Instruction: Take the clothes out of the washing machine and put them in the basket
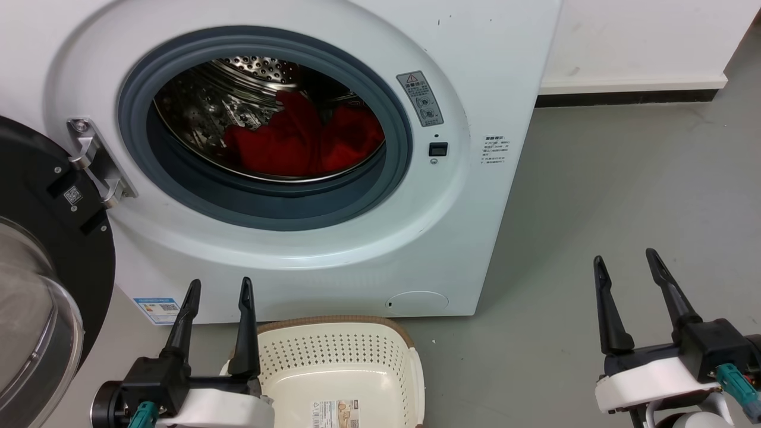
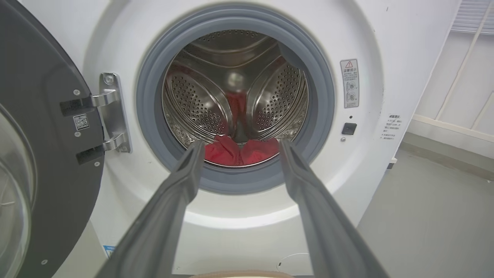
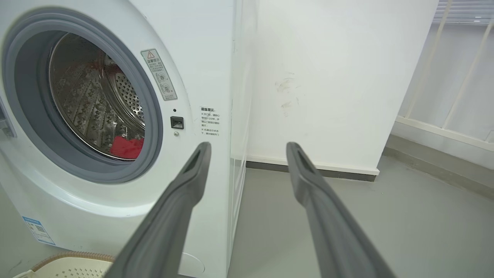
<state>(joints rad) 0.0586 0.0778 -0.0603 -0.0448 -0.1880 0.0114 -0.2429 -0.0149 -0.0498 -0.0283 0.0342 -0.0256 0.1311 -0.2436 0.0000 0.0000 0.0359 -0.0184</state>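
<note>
Both tools idle, nothing held. Left tool (image 1: 220,281) fingers spread, right tool (image 1: 624,255) fingers spread too.

Clothes (image 1: 303,142): red heap at 6 o'clock in the drum (image 1: 196,107) of the washing machine (image 1: 487,71), door (image 1: 53,238) swung open to 9 o'clock. Heap's long axis runs 9-to-3 across the drum bottom.

Key relation: in the left wrist view the clothes (image 2: 239,152) sit dead ahead at 12 o'clock, framed between that tool's fingers. From the right wrist view they're off at 10 o'clock. So I'd judge the left arm the nearer one, with a straight reach in over the grey ring (image 1: 261,205).

Basket (image 1: 333,324) on the floor at 6 o'clock of the machine, just beside the left tool at its 3 o'clock.

Hard to make out: lower edge of the heap is hidden behind the ring lip, can't tell where one garment ends and the other starts, no trim detail visible. Basket's near side is cut by the frame edge.
</note>
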